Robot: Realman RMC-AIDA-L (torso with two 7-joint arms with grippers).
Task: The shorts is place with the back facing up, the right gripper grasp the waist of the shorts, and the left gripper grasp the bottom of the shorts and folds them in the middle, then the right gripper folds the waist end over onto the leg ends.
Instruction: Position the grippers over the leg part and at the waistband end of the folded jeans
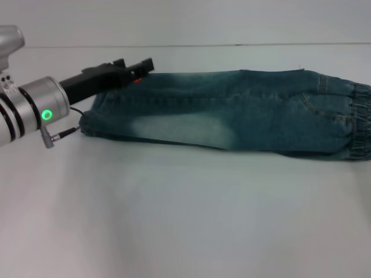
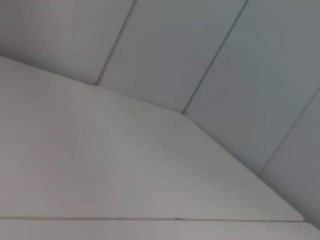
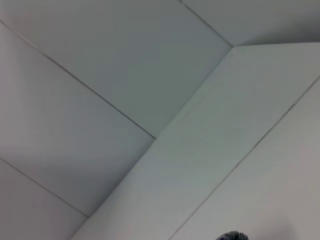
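A plain white table (image 1: 174, 220) fills the head view, with a pale wall behind it along the top of the frame. The denim shorts (image 1: 232, 116) lie across the upper middle, already doubled lengthwise into one long strip whose axis runs left to right: leg ends at the left, the elastic waist (image 1: 359, 121) bunched at the far right edge. The left gripper (image 1: 139, 66) reaches in from the upper left on its silver arm, its dark tip at the strip's upper-left corner, just by the leg ends — whether its fingers are closed on cloth or released, I cannot tell from here. The right gripper is not in this view at all. Judging by how the cloth lies, the middle fold looks done, and the remaining move is carrying the waist leftward along that long axis onto the leg ends; the waist lies on the right arm's side.

The left wrist view shows only bare tabletop (image 2: 100, 170) and wall panels (image 2: 210, 55) above it — no shorts, no fingers.

The right wrist view is likewise wall and table surface, with a small dark shape at the bottom edge too slight to identify.
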